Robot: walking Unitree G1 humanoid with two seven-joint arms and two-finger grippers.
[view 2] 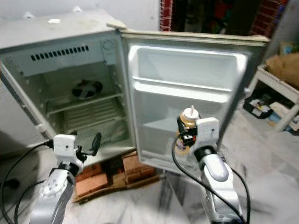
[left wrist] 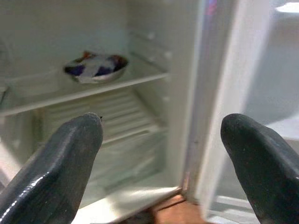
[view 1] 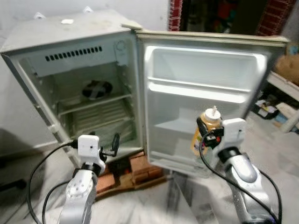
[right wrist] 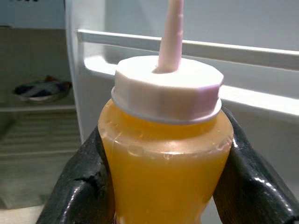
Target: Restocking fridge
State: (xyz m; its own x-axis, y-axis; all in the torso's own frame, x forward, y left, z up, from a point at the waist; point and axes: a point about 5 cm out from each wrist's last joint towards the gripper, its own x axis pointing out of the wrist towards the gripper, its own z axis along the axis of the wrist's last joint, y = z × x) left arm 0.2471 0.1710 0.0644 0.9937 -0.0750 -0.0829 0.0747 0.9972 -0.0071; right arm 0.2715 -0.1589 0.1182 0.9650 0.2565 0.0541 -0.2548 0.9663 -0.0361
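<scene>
I make this early in the restock: the fridge (view 1: 70, 70) stands open and nearly bare, with only 1 foil-covered bowl (view 1: 96, 89) on its upper wire shelf (view 1: 93, 103), and the door racks (view 1: 196, 91) hold nothing yet. On my left, the left gripper (view 1: 115, 142) hangs low in front of the cabinet with its jaws apart and nothing between them. Moving right, past the open door (view 1: 205, 93), the right gripper (view 1: 205, 133) has its jaws clamped round the squeeze bottle (view 1: 209, 125) of yellow sauce, held upright just before the lower door shelf (view 1: 175, 126). I judge that setting the bottle on that shelf and letting go is what remains for this item.

The left wrist view gives me the bowl's (left wrist: 96, 66) blue and white contents and the ribbed floor under the shelf. The right wrist view shows the bottle's (right wrist: 166, 154) white cap and pink nozzle close up, both fingers (right wrist: 77, 186) pressed against its sides
</scene>
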